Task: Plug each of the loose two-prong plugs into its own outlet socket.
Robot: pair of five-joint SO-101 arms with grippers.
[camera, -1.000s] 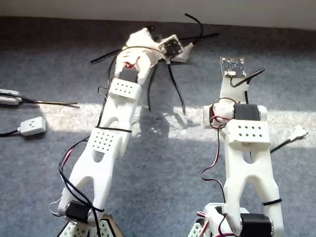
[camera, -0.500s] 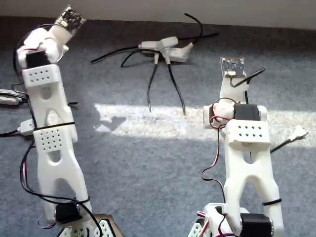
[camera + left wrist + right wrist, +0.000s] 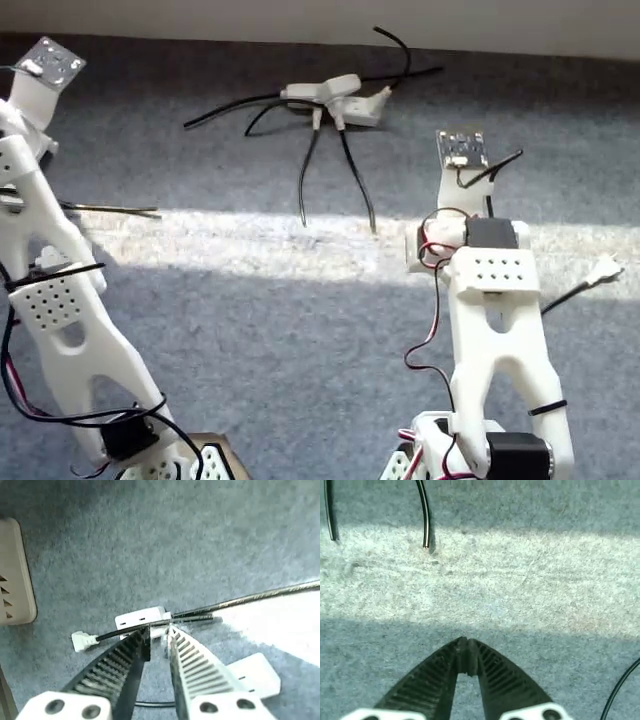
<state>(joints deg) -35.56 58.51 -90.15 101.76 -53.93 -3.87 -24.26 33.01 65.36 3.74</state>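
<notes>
In the left wrist view my left gripper (image 3: 157, 632) hangs slightly open over a small white outlet block (image 3: 141, 618) on the grey carpet. A loose white two-prong plug (image 3: 80, 641) lies beside the block, and its black cable runs under the fingertips. A second white outlet block (image 3: 256, 672) lies close by. My right gripper (image 3: 468, 652) is shut on nothing above bare carpet. In the high view, white plug and socket pieces (image 3: 335, 95) lie bunched at the back centre. Another white plug (image 3: 605, 268) lies at the far right.
A beige slotted block (image 3: 15, 575) sits next to the left gripper's area. Black cable ends (image 3: 425, 515) trail on the carpet beyond the right gripper. The left arm (image 3: 60, 300) stands along the left edge, and the right arm (image 3: 495, 300) is right of centre.
The left arm has swung from the bunched plugs at the back centre over to the far left, uncovering them. The right arm has shifted only slightly.
</notes>
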